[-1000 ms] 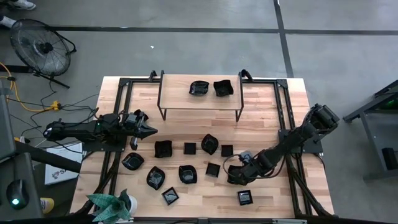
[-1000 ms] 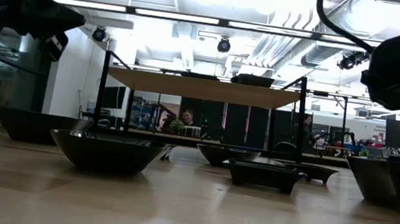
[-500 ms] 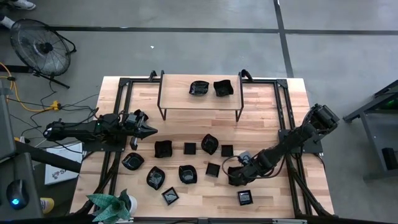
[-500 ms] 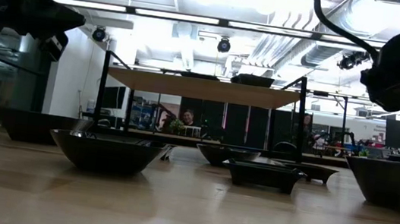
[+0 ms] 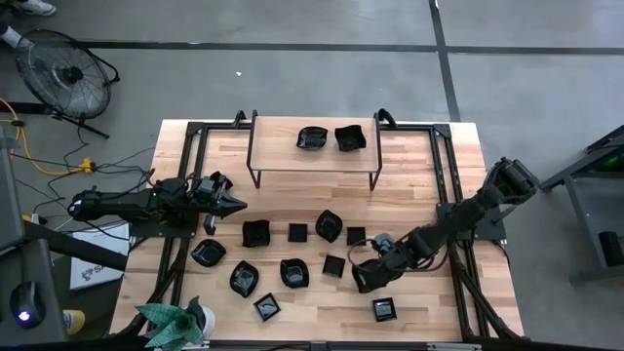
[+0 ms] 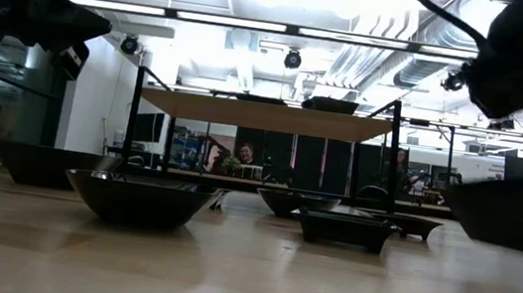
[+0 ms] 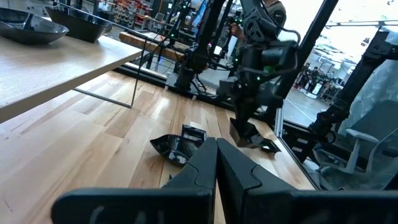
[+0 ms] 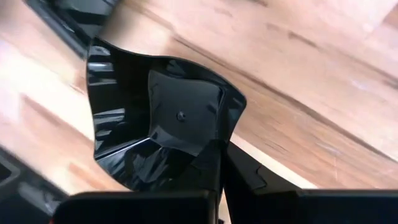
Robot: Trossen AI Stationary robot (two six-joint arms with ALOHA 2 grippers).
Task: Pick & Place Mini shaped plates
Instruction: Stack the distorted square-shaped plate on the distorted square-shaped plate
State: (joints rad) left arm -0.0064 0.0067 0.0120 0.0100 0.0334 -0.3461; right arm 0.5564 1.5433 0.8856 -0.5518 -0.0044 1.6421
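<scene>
Right gripper is pinched onto the rim of a wavy-edged black plate, which hangs clear of the wood over the front part of the table, a little right of the middle. Just in front of it a small square plate lies close to the front edge. Left of the gripper a loose group of mini plates spreads across the middle of the table, reaching toward the plant at the front left corner. Left gripper hovers over the left side of the table, fingers pressed together and empty. At the back edge a raised shelf carries two more black plates.
</scene>
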